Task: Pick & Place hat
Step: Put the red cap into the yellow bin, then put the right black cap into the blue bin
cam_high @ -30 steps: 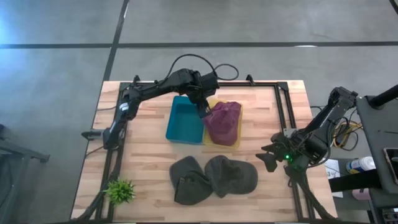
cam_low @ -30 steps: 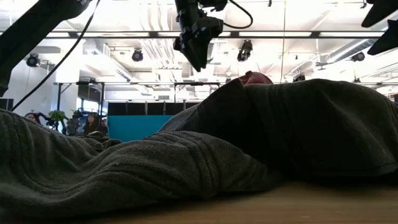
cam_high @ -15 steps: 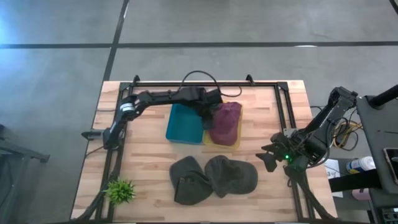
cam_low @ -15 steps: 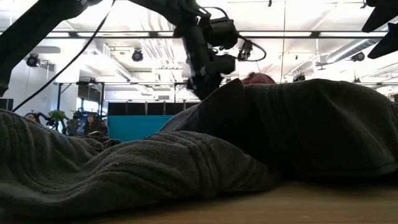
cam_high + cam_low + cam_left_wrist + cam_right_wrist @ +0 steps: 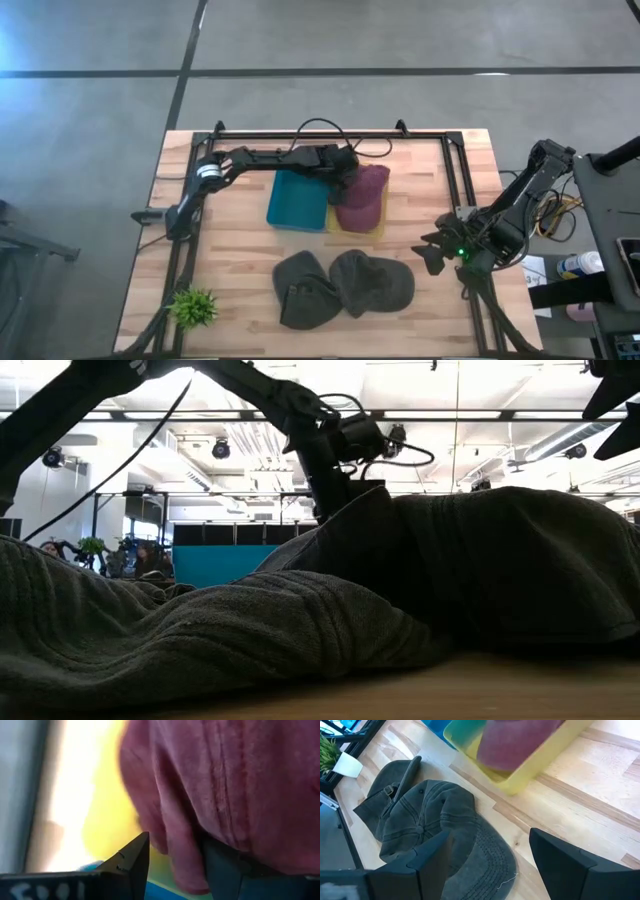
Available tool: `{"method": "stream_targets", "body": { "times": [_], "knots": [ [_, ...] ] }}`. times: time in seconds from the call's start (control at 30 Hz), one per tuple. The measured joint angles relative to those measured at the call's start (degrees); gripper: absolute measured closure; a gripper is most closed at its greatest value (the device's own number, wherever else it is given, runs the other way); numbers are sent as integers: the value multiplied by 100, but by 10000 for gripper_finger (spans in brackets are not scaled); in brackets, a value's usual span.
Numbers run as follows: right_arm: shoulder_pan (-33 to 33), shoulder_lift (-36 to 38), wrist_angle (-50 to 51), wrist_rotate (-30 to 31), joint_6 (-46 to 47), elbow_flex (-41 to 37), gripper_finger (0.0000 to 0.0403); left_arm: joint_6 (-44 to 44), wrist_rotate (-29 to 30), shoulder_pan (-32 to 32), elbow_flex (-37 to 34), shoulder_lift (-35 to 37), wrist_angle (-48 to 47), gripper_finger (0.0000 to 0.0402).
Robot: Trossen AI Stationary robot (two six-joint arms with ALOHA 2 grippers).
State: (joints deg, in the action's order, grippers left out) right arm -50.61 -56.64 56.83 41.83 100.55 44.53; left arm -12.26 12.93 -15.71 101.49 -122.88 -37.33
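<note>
A maroon hat (image 5: 362, 195) lies in a yellow tray (image 5: 352, 232) at the middle of the table, beside a blue tray (image 5: 298, 196). My left gripper (image 5: 343, 186) is low at the hat's side facing the blue tray. It is open, and the hat's edge (image 5: 182, 865) reaches between its fingers. Two dark grey hats (image 5: 340, 285) lie flat on the table nearer the front. In the low view they hide the left gripper's fingertips. My right gripper (image 5: 432, 255) waits open at the table's right edge, above the wood. My left gripper stands open astride the maroon hat's edge (image 5: 182, 865) on the side toward the blue tray. The cloth lies against one finger (image 5: 225, 870), while the other finger (image 5: 132, 865) is apart from it. The fingers slant down from the table's left. The hat rests in the yellow tray.
The blue tray sits against the yellow one on its left. A small potted plant (image 5: 193, 307) stands at the front left corner. The grey hats (image 5: 435, 825) fill the front middle. A black frame (image 5: 455, 180) runs along the table's sides and far edge. Bare wood shows front right.
My left gripper has come down from above the trays and shifted slightly toward the table's right, ending low against the maroon hat's left side. In the low view the hat's top no longer shows above the grey hat. The right arm has kept still.
</note>
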Motion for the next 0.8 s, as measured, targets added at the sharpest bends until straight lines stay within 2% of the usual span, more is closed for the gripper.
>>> {"method": "stream_targets", "body": {
  "times": [0.1,0.37,0.53,0.63,0.8],
  "knots": [
    [0,0,1,-5,0,0,144,-14,548,-13,-17,14,268,238],
    [0,0,-5,-281,144,0,144,-118,934,-12,368,187,505,238],
    [-18,0,-61,-470,144,14,144,173,917,100,574,361,420,238],
    [-44,-1,-263,-479,109,35,143,820,376,245,607,583,434,238],
    [-55,-79,-894,-482,-228,35,146,1561,-1656,512,610,950,85,238]
  ]
}}
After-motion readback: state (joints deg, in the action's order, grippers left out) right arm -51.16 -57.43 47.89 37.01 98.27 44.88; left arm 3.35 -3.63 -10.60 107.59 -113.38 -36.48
